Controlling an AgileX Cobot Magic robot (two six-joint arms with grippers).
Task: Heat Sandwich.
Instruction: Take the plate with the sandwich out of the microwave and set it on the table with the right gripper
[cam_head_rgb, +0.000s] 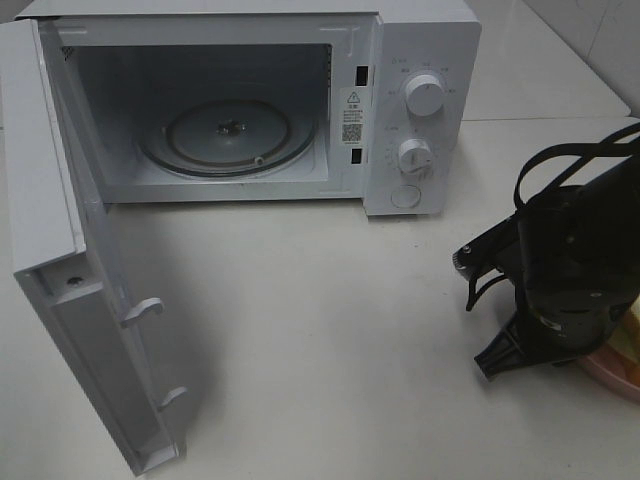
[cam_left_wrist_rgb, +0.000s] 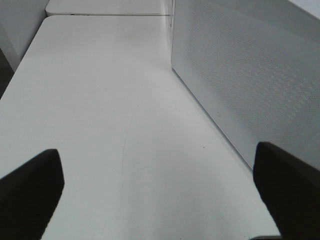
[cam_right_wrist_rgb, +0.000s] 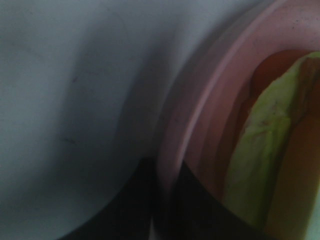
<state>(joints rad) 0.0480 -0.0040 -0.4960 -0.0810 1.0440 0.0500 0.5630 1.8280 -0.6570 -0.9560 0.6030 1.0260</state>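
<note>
1. From the high camera, the white microwave oven (cam_head_rgb: 250, 100) stood at the far edge of the pale table (cam_head_rgb: 330, 320), door swung open. The right gripper (cam_head_rgb: 500, 362) hung low at the round pink plate (cam_head_rgb: 612, 368) by the right edge.
2. The left gripper (cam_left_wrist_rgb: 160, 195) was spread wide, holding nothing.
3. The right wrist camera showed the sandwich (cam_right_wrist_rgb: 270, 150) on that plate. Whether the jaws gripped the rim was unclear. The sandwich looked light and squashy, so carrying it by the plate seemed wiser.

Even light; right-wrist close-up seemingly blurred
</note>
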